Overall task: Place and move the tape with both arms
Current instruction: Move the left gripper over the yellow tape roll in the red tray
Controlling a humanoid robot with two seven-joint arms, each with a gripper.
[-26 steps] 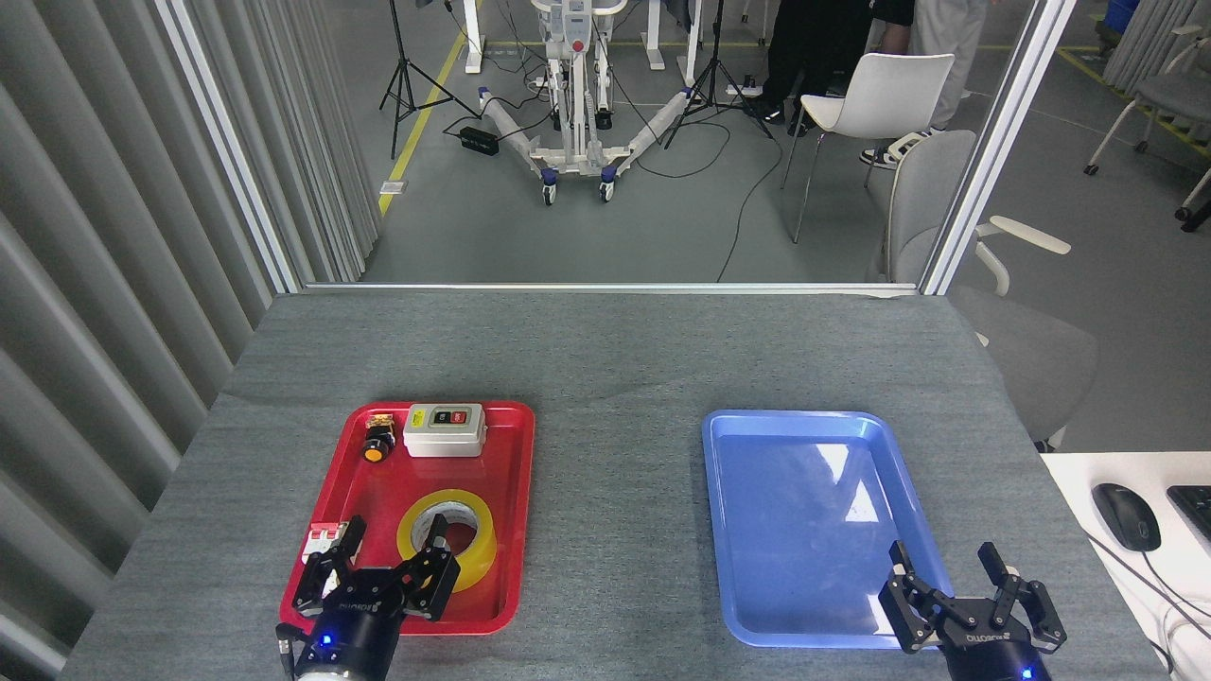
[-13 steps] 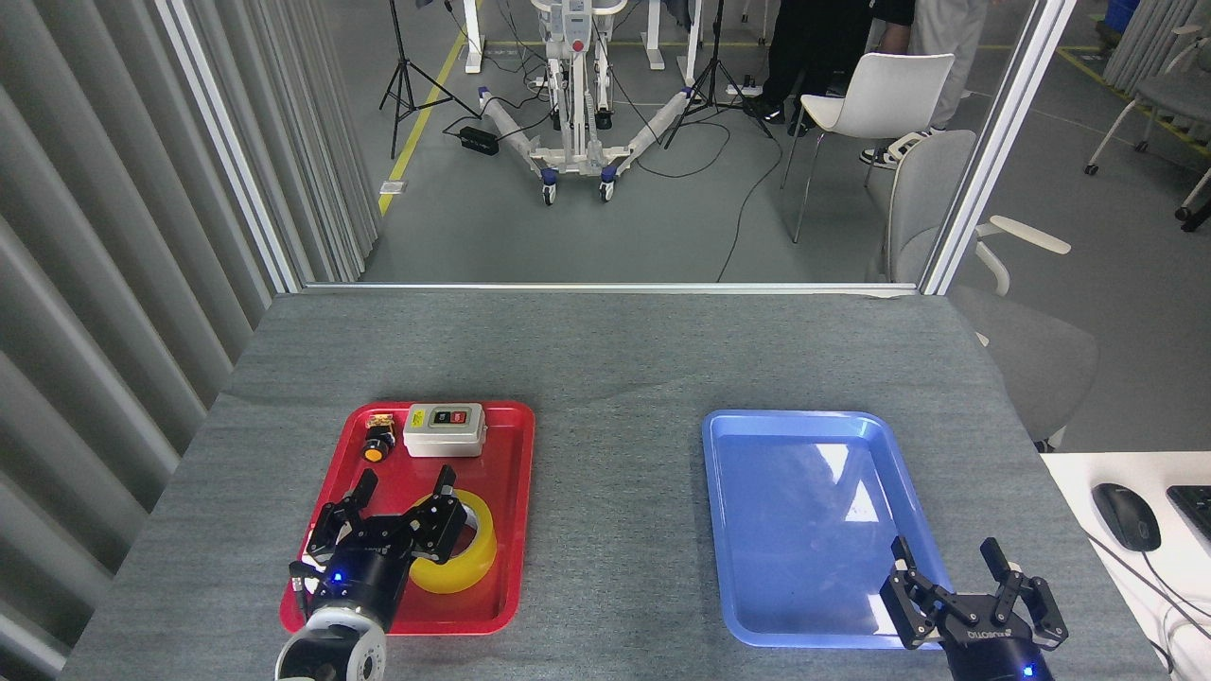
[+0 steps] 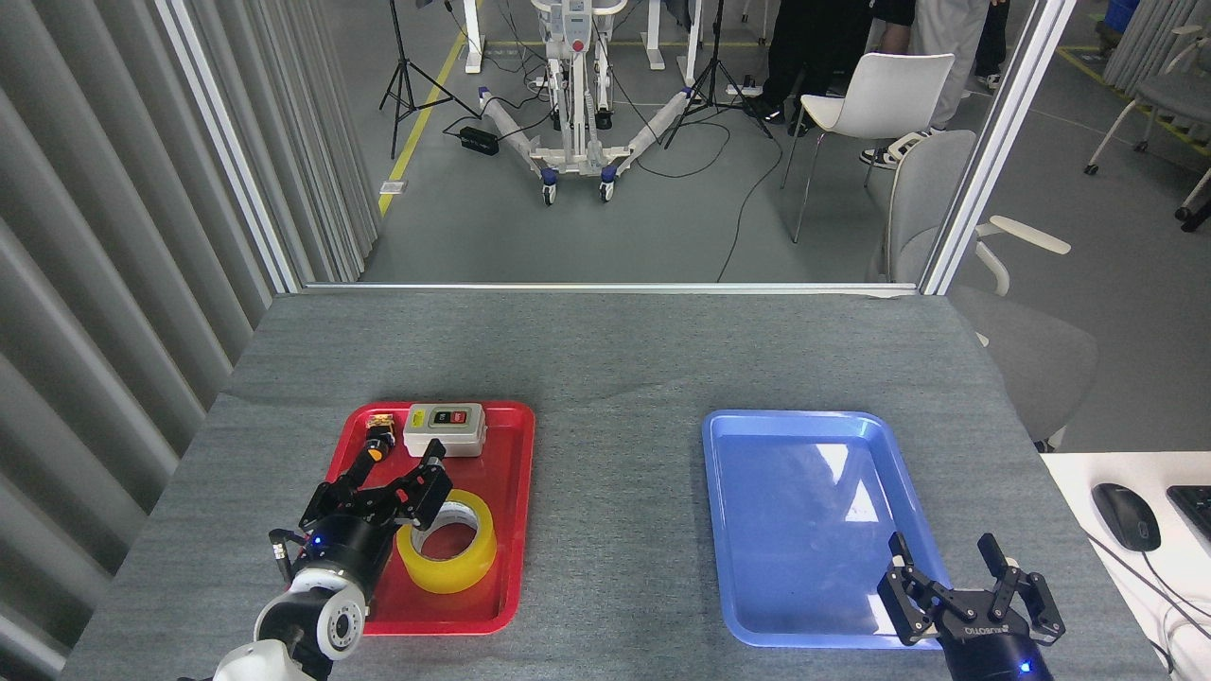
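The tape (image 3: 447,542), a wide yellow roll with a white core, lies flat in the red tray (image 3: 501,530). My left gripper (image 3: 400,461) is open above the tray, just beyond the roll's far left rim, fingers pointing away from me; nothing is between them. My right gripper (image 3: 942,554) is open at the near right corner of the blue tray (image 3: 804,511), holding nothing.
In the red tray's far end sit a grey switch box (image 3: 445,428) and a small black-and-orange button (image 3: 379,442). A black mouse (image 3: 1126,515) lies on a white desk at right. Chairs and stands are on the floor behind the table.
My left arm has reached forward over the red tray, its gripper moving from the roll's near side to beyond its far left rim. The right gripper stayed nearly still.
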